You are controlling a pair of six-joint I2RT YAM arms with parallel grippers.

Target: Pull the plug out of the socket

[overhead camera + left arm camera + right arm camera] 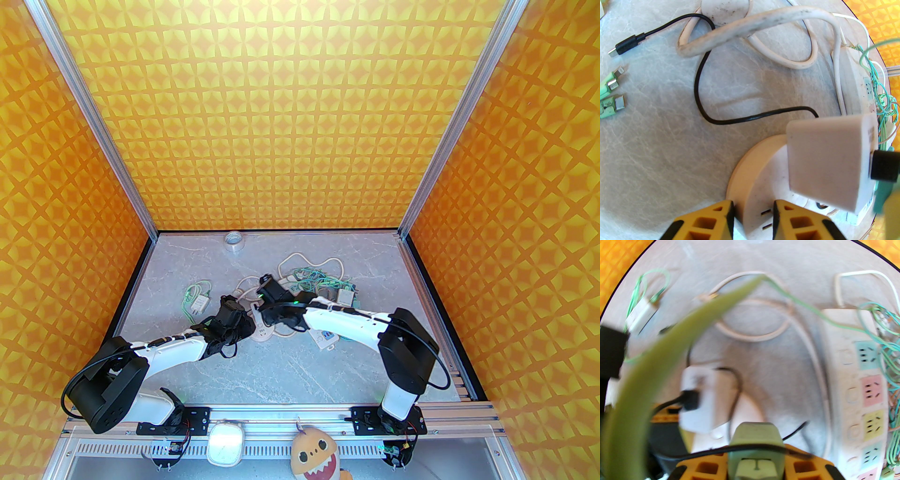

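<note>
A round white socket [262, 333] lies at the table's middle. My left gripper [753, 208] is shut on the socket [750, 178] at its rim, one yellow finger on each side. A white adapter [827, 159] with a black cable stands plugged into it. My right gripper [755, 451] is shut on a pale green plug [755, 439] just above the socket [750, 408], beside the adapter [698, 401]. The plug's green cable [670, 352] arcs up across the view. Its prongs are hidden, so I cannot tell whether they sit in the socket. Both grippers [236, 323] [274, 318] meet over the socket.
A long white power strip [857, 385] with coloured outlets lies to the right, under a tangle of green cables [323, 281]. A white charger [199, 302] with a green cable lies left. A thick white cord [750, 25] loops behind. A tape roll [233, 240] sits at the back wall.
</note>
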